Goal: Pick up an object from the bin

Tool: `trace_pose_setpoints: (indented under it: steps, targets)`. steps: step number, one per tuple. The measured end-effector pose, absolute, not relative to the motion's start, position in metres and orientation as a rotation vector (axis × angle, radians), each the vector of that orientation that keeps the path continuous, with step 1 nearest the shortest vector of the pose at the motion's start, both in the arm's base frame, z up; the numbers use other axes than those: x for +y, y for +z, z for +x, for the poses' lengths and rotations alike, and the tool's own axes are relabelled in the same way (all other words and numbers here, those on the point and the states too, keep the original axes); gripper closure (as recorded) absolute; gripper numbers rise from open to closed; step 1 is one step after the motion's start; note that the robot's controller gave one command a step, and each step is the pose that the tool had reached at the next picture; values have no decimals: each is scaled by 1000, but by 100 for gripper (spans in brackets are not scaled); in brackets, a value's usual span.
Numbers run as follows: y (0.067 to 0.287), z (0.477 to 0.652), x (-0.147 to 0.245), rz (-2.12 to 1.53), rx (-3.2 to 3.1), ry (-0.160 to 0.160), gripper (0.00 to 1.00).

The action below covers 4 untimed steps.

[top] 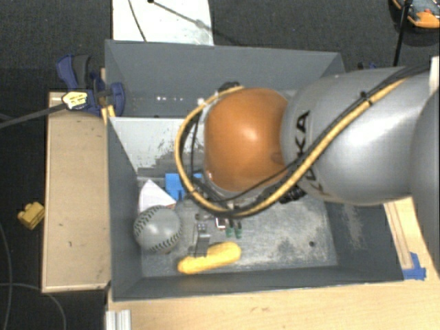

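Gripper (205, 234) is hanging just over the yellow banana-shaped piece (210, 257) by the bin's (309, 261) near wall, open or closed I can't tell, so I'd be centring on its middle, clearing the grey ball (158, 227) beside it.

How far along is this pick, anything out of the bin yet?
Done: the gripper is down in the bin, just above the yellow corn-like thing and beside the grey ball. In hand: the approach; nothing visibly gripped. Left: grasp and lift out. The yellow thing, ball and blue piece all lie on the bin floor.
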<state>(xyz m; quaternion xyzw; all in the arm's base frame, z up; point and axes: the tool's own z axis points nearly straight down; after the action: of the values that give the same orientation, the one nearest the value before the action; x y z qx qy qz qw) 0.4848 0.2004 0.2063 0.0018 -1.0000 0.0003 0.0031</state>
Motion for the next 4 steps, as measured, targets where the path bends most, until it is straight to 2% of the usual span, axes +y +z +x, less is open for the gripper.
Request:
trace_pose_setpoints:
  steps: [1,2,3,4]
  targets:
    - [211,487,199,-4,-3143,-2,0]
    - [175,490,179,131,-3146,-5,0]
    - [139,500,138,66,-3142,-1,0]
    - [123,494,130,47,-3142,1,0]
